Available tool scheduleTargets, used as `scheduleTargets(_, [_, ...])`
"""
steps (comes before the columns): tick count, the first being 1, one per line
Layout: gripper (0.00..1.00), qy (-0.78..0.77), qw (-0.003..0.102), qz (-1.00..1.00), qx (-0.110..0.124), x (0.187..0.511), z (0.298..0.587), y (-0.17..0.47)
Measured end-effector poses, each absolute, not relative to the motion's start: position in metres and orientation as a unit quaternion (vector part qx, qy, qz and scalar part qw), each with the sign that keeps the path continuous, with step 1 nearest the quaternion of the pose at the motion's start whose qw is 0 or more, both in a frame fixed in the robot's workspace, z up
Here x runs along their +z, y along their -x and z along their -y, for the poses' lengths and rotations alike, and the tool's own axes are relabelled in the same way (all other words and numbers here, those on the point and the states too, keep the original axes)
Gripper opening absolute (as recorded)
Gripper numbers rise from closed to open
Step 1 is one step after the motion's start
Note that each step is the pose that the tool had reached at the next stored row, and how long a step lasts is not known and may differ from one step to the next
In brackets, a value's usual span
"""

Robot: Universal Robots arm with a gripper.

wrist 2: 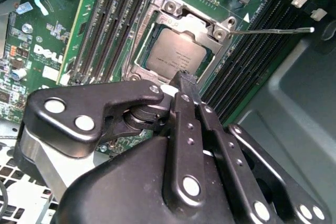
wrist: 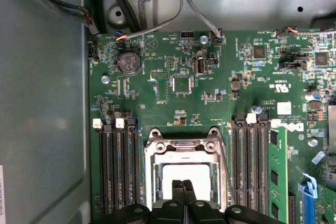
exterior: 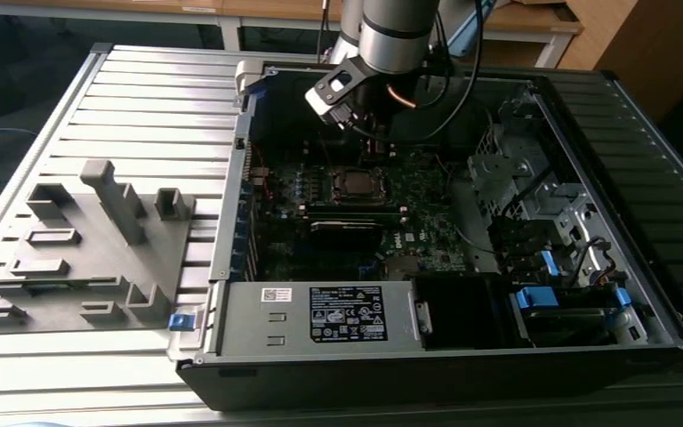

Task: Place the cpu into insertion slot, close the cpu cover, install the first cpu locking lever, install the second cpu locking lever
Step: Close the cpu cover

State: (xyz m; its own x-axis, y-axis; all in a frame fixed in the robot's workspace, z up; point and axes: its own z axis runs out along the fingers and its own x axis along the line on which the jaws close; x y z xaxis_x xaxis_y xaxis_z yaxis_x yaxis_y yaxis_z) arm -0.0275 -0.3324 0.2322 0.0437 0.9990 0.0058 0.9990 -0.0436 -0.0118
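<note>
Below the fingers (wrist: 178,195) — the cpu (wrist: 181,172)

The cpu (wrist 2: 176,56) has a dull, matt silver-grey metal top. The cpu cover (wrist 2: 181,22) is brighter bare metal. The gripper (wrist 2: 185,81) is smooth matt black with shiny screws. The circuit board (wrist: 173,106) is glossy green.

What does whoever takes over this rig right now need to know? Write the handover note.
Gripper: shut, nothing in it, tips low over the socket.
CPU: seated in the socket.
CPU cover: lying down over it, chip showing through its window.
Done, as it looks: CPU placed, cover closed.
Left: both levers. One locking lever sticks out free to the side, not latched; I cannot make out the other.
</note>
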Motion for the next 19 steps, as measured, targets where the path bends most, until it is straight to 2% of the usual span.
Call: scheduleTargets(19, [0.11,0.67,0.006,0.743,0.002,0.2318,0.3324,0.0275])
